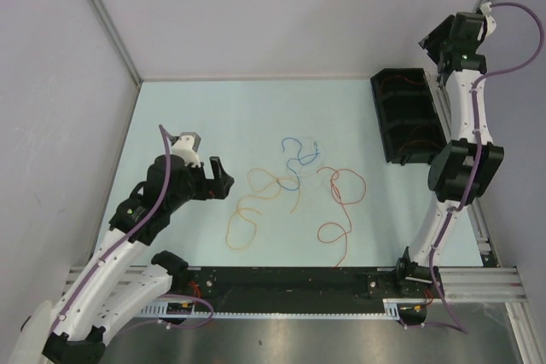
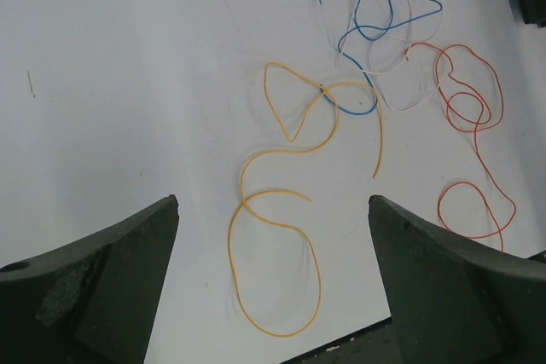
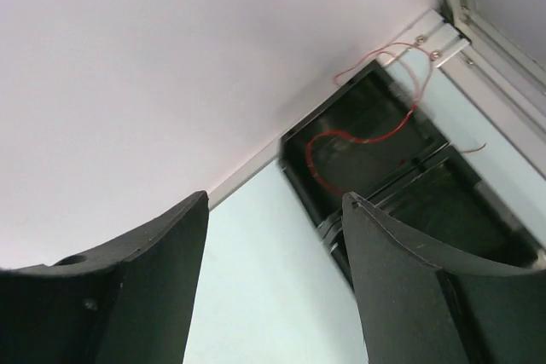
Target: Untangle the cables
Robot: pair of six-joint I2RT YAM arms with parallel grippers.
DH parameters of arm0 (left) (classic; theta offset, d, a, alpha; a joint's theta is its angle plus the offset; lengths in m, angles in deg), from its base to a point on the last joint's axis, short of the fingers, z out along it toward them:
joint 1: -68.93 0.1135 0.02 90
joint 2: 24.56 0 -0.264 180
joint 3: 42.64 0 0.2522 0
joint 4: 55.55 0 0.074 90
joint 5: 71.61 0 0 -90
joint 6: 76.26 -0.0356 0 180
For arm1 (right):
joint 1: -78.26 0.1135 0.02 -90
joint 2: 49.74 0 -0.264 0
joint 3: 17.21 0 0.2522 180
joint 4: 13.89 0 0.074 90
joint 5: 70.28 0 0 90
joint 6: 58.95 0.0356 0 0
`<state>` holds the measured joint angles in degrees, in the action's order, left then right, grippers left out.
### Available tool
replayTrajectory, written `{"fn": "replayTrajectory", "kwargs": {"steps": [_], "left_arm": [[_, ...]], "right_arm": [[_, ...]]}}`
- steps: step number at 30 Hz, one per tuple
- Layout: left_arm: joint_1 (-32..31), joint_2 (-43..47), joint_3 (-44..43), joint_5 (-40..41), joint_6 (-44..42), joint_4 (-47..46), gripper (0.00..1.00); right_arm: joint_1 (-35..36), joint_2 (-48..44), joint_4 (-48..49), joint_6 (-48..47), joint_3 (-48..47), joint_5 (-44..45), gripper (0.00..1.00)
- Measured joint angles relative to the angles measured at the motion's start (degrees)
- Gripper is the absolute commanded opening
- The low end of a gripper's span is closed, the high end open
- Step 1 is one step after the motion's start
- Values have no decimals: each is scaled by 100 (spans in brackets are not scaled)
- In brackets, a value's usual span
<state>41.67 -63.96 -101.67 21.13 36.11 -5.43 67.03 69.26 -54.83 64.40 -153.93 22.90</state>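
Orange cable [image 2: 230, 245] lies just ahead of the left gripper [image 2: 273, 210], jaws spread wide, so that arm's closer; right gripper [image 3: 273, 202], jaws apart too, is way off in the top view's upper right.

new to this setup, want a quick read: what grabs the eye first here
A loose tangle of cables mid-table: orange, blue, white and red, overlapping. A black tray sits far right with another red cable in it, the open right gripper above; the open left gripper hovers left of the tangle.
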Motion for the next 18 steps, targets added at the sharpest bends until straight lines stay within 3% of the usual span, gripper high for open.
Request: {"fn": "replayTrajectory", "kwargs": {"steps": [4, 10, 18], "left_arm": [[4, 7, 31, 0, 0, -11, 97], [4, -44, 50, 2, 4, -22, 96], [4, -184, 55, 11, 15, -26, 95]], "right_arm": [[448, -909, -105, -103, 507, 284, 69], [1478, -2437, 17, -205, 2514, 695, 69], [2820, -3628, 9, -334, 4146, 1071, 65]]}}
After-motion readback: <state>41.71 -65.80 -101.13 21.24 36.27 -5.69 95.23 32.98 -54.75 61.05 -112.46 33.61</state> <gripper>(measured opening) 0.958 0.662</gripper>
